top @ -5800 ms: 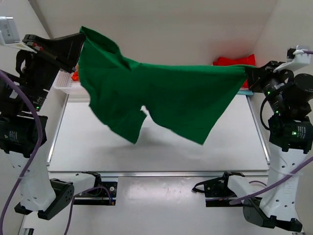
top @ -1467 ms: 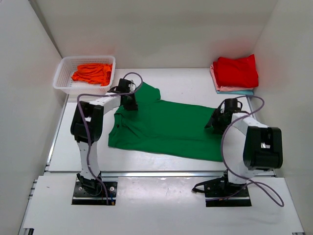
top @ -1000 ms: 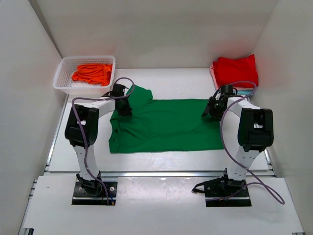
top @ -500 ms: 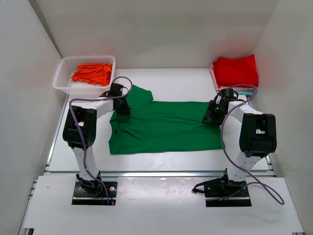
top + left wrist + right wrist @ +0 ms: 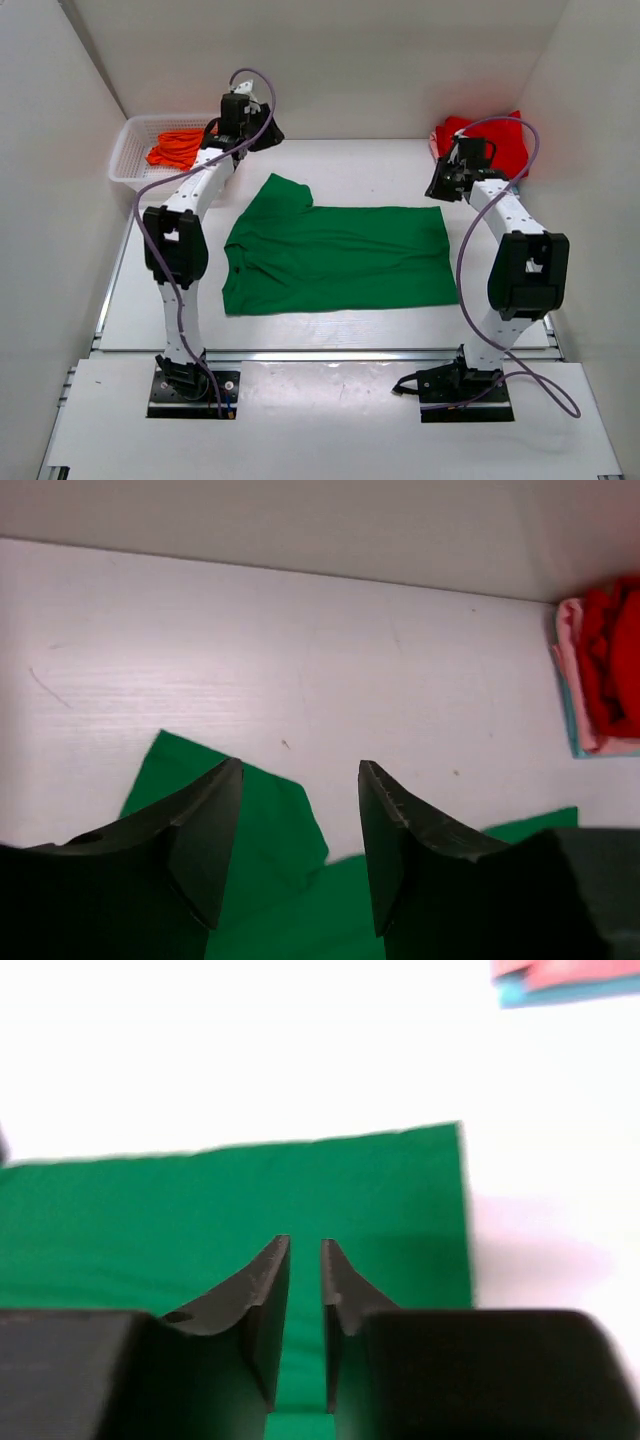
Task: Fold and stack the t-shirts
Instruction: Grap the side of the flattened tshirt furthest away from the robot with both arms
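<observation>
The green t-shirt (image 5: 340, 255) lies folded in half lengthwise mid-frame on the white counter (image 5: 370, 175), free of both arms. Above its upper-left sleeve the left tool (image 5: 300, 780) hangs spread and empty; near its upper-right corner the right tool (image 5: 305, 1250) is almost pressed together, pinching nothing. An orange t-shirt (image 5: 182, 148) sits in the basket (image 5: 120, 165) at upper left, and a red t-shirt (image 5: 500, 150) lies folded at upper right.
</observation>
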### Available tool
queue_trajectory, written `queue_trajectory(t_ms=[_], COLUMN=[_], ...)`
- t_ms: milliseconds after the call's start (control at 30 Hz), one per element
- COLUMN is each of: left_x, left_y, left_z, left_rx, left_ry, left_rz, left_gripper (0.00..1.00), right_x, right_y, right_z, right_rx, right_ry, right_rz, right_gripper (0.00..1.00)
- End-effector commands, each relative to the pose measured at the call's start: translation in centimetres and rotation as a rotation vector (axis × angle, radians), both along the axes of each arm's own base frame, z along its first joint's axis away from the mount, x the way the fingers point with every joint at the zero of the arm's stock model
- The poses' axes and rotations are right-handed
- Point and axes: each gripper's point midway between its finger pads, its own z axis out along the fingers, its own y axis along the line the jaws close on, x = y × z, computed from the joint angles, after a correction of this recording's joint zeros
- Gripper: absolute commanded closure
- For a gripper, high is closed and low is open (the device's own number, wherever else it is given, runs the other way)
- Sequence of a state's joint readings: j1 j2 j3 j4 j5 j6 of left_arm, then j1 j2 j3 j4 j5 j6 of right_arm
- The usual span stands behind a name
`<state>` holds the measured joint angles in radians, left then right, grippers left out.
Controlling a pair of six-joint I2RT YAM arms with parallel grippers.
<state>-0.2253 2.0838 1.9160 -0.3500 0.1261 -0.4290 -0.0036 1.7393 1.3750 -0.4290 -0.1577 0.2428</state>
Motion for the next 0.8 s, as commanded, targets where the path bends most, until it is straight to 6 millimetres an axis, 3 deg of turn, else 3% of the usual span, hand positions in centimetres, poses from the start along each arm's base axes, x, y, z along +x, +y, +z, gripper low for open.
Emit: queue_trajectory(t_ms=[0,33,167,233,267,300,367,433,533,600,633,700,767], left_x=[1.3,1.8,4.0,4.9,5.0,5.4,5.8,6.0,5.3,4.8,4.5,3.9,3.7], left_y=[1.5,1.3,2.0,2.2,2.4,2.2,2.2,1.8,1.8,1.7,1.5,1.2,1.2], left_z=[-4.9,-6.0,-9.0,-9.2,-11.5,-10.8,-13.3,-13.5,-15.6,-16.4,-16.6,-16.7,-16.6], left_rx=[0.087,0.097,0.123,0.130,0.148,0.149,0.166,0.174,0.184,0.164,0.154,0.147,0.131], left_ry=[0.117,0.126,0.144,0.154,0.192,0.188,0.235,0.240,0.292,0.317,0.323,0.335,0.342], left_rz=[0.019,0.025,0.075,0.090,0.094,0.093,0.091,0.080,0.079,0.067,0.059,0.042,0.035], left_gripper=[0.37,0.27,0.30,0.33,0.28,0.27,0.26,0.26,0.28,0.36,0.51,0.91,1.00], right_x=[1.7,2.1,2.6,2.9,2.8,2.8,2.8,2.7,2.8,3.0,3.3,3.6,3.9], right_y=[-1.9,-2.1,-2.2,-2.0,-2.2,-2.3,-2.6,-3.0,-4.0,-4.5,-5.1,-5.7,-5.8], right_z=[-1.3,-1.7,-3.5,-3.7,-4.5,-4.7,-5.0,-5.5,-5.9,-6.2,-6.1,-6.9,-6.9], right_rx=[-0.031,-0.033,-0.033,-0.035,-0.033,-0.039,-0.040,-0.043,-0.056,-0.049,-0.054,-0.052,-0.048], right_ry=[0.020,0.016,0.050,0.053,0.071,0.074,0.082,0.098,0.111,0.114,0.111,0.133,0.145], right_rz=[-0.035,-0.038,-0.046,-0.035,-0.046,-0.041,-0.050,-0.061,-0.095,-0.117,-0.138,-0.153,-0.157], right_gripper=[0.82,0.80,0.77,0.74,0.73,0.72,0.71,0.68,0.65,0.59,0.53,0.46,0.44])
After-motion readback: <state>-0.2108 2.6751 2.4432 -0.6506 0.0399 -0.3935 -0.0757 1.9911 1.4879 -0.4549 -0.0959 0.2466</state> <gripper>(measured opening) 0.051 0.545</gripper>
